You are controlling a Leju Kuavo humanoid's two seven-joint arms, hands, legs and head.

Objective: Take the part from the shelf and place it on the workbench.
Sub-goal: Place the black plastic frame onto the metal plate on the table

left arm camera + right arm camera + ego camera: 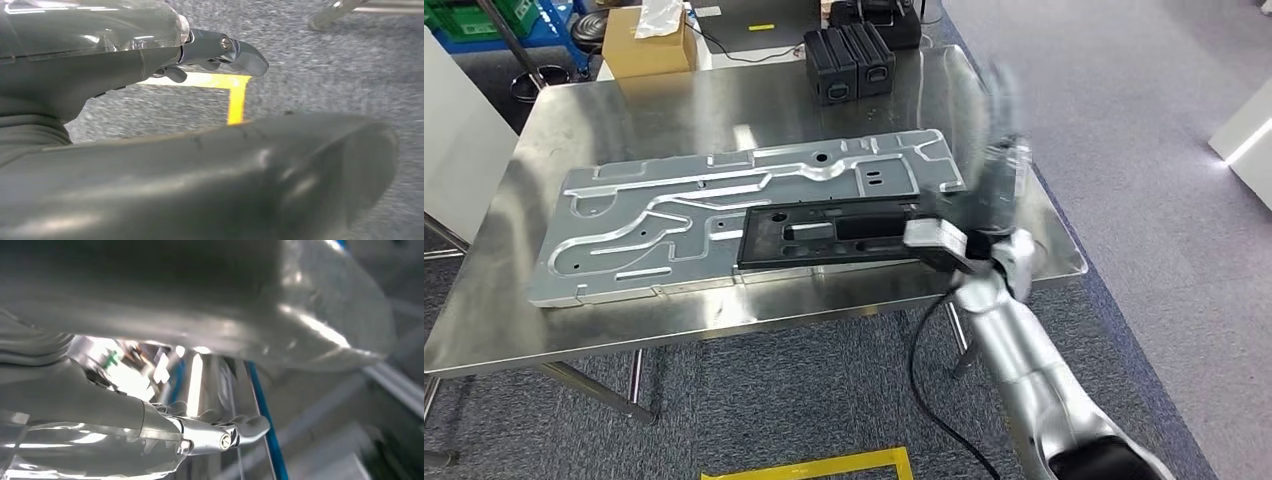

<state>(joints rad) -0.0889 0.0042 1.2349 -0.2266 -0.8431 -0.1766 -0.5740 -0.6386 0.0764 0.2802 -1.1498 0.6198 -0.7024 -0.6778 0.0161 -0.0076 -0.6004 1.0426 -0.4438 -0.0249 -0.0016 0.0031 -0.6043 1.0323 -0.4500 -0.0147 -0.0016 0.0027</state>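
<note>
no legible text, label, brand, number or sign in any view. the cardboard box (646, 42) at the far edge of the surface (724, 105) shows plain faces. the black cases (849, 62) show moulded recesses, no lettering resolved. yellow tape on the floor (235, 95) is unmarked. right wrist view too blurred to read anything.

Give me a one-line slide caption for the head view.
Black slotted part lies on the embossed metal panel atop the steel workbench; blurred right hand beside its end.
</note>
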